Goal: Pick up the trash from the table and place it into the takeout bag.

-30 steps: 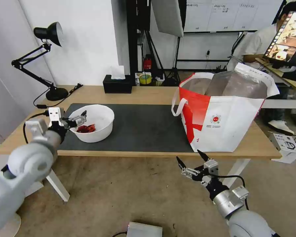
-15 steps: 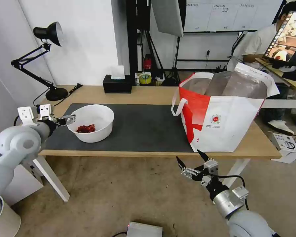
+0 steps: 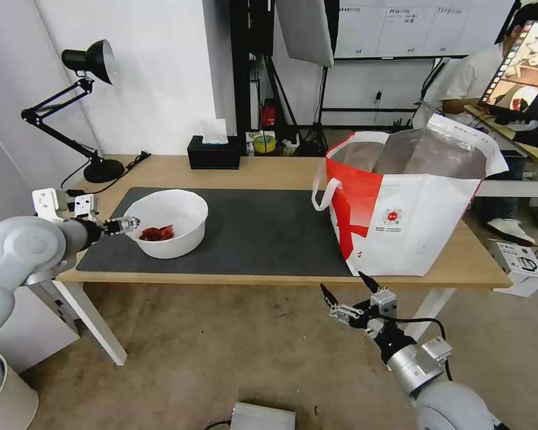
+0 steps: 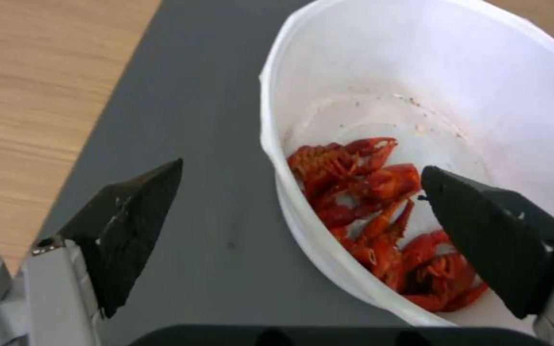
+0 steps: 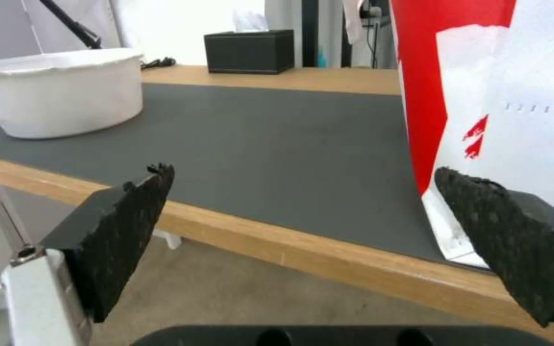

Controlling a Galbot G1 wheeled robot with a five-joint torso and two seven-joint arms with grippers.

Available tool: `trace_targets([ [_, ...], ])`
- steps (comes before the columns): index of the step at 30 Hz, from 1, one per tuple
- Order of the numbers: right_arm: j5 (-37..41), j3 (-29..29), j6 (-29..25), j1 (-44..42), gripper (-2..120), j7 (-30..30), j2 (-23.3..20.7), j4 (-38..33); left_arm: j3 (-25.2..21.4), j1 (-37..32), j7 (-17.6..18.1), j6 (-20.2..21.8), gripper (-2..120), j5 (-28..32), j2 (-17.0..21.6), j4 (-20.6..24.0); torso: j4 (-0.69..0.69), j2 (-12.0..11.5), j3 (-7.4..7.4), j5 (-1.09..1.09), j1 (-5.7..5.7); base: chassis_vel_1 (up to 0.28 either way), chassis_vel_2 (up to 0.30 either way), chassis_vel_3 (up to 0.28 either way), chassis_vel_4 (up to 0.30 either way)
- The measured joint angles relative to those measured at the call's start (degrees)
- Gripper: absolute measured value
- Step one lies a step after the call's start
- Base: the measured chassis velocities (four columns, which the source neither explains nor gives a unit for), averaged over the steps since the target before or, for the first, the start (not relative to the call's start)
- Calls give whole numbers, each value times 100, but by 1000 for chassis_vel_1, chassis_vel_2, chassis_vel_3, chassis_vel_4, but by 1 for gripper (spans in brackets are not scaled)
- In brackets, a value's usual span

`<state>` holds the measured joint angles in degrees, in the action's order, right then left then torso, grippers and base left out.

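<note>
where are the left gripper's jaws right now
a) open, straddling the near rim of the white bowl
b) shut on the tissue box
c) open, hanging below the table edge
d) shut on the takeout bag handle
a: in the left wrist view the left gripper has its jaws open, one outside the white bowl over the mat and one over the red scraps inside.

One white bowl (image 3: 167, 223) of red crayfish scraps (image 3: 156, 233); one takeout bag (image 3: 409, 203); one black tissue box (image 3: 213, 152); one desk lamp (image 3: 80, 107); one dark mat (image 3: 251, 227).
</note>
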<state>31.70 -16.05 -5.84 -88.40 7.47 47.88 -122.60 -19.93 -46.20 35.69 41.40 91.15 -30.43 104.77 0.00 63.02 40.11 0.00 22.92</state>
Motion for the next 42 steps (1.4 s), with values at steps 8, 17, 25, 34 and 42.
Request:
trace_targets([
  [8, 0, 0, 0, 0, 100, 0, 0, 0, 273, 283, -5, 100, 100, 191, -145, -291, 0, 0, 0, 0, 0, 0, 0, 0, 0],
  [17, 0, 0, 0, 0, 100, 0, 0, 0, 666, 658, 13, 97, 100, 167, -270, -634, 0, 0, 0, 0, 0, 0, 0, 0, 0],
  [25, 0, 0, 0, 0, 100, 0, 0, 0, 979, 955, 143, 87, 85, 217, -354, -922, 0, 0, 0, 0, 0, 0, 0, 0, 0],
  [34, 1, 0, 0, 0, 100, 0, 0, 0, 1196, 1130, 335, 82, 55, 333, -442, -1030, 0, 0, 0, 0, 0, 0, 0, 0, 0],
  [42, 1, 0, 0, 0, 100, 0, 0, 0, 1307, 1220, 385, 78, 28, 385, -452, -1030, 0, 0, 0, 0, -1, 0, 0, 0, 0],
])
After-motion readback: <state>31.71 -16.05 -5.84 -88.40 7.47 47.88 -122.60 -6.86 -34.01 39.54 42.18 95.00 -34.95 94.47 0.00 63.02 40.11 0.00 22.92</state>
